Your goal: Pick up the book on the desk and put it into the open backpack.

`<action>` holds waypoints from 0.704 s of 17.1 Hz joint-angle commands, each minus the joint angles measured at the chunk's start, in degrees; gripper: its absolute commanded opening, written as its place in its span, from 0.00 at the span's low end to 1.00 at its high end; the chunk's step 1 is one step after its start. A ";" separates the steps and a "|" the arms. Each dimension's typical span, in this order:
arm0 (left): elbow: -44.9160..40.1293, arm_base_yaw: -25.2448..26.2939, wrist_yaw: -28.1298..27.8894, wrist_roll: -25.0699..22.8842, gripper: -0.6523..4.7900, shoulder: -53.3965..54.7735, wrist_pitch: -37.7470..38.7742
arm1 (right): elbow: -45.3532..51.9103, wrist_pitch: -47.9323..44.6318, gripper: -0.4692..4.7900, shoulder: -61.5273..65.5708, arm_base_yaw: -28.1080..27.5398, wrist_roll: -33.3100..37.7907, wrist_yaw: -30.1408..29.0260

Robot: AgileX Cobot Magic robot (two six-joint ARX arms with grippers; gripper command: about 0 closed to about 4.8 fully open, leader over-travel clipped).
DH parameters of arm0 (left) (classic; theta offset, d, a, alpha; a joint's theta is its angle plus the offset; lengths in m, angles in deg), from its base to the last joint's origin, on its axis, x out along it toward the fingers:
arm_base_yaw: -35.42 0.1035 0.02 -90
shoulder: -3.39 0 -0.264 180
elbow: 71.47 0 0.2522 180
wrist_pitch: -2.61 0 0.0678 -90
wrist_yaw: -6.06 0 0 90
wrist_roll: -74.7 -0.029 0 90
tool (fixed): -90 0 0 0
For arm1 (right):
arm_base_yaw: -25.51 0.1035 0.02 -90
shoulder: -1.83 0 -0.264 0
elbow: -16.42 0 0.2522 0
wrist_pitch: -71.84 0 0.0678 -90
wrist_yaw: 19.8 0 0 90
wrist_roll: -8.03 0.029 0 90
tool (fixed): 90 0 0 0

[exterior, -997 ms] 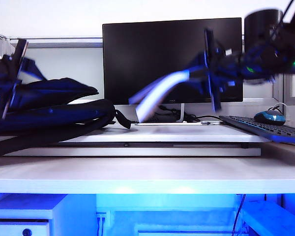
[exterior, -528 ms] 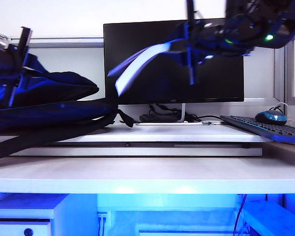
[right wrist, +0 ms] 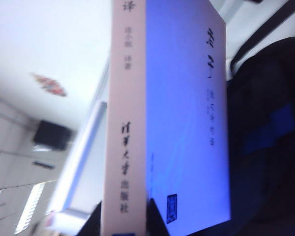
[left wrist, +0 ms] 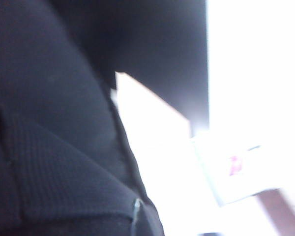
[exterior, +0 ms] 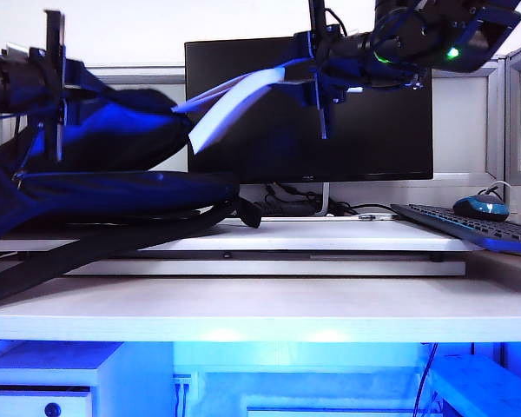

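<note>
Fingers: your right gripper (exterior: pixel 317 82) at 12 o'clock pinches book (exterior: pixel 230 104); left gripper (exterior: pixel 56 82) at 9, clamped shut on backpack (exterior: pixel 113 187) flap. Risk: floppy book droops, snags rim.

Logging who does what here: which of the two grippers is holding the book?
The right gripper, high in front of the monitor, clamps the book; the left gripper grips the backpack instead.
</note>
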 commanded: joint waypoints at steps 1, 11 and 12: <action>0.81 -1.09 5.51 4.28 0.11 -0.96 -14.03 | -3.02 -1.70 0.08 2.86 2.10 -1.60 0.04; 4.35 -1.09 0.42 9.14 0.11 -1.20 -18.86 | -5.64 6.67 0.08 11.41 4.83 -2.91 -2.75; 5.49 -1.09 1.22 9.09 0.11 -1.20 -18.64 | -5.66 6.60 0.08 11.41 5.01 -2.93 -2.78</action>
